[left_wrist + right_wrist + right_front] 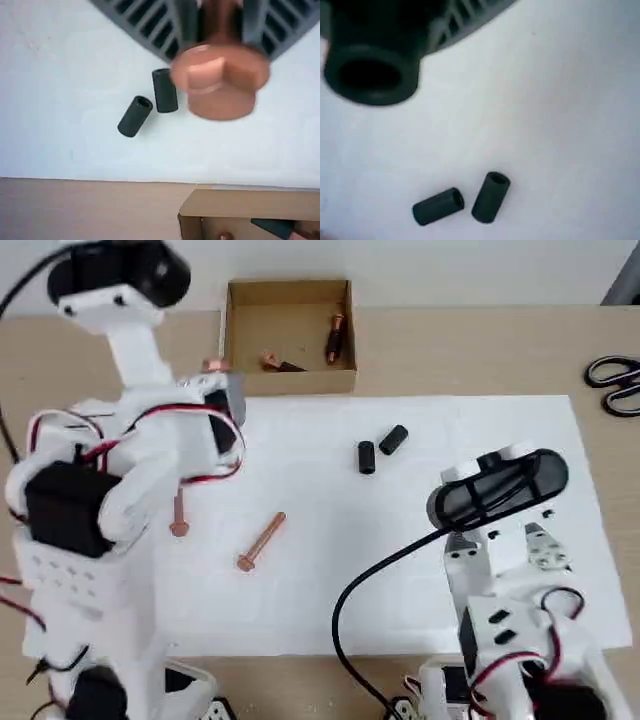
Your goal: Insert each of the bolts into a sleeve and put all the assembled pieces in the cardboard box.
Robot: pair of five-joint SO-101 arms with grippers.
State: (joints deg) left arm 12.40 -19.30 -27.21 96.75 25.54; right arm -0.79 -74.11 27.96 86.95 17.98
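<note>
1 bolt (pixel 220 82) is clamped in the left gripper (pixel 218 20) and 1 sleeve (pixel 370 75) in the right gripper (pixel 385 20), so insertion is judged next, once tip and bore are aligned.

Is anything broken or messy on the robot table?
Nothing looks broken or spilled. Two loose bolts and two black sleeves lie on the white sheet, waiting. The left gripper holds a bolt, the right gripper a sleeve. Finished pieces sit in the cardboard box.
</note>
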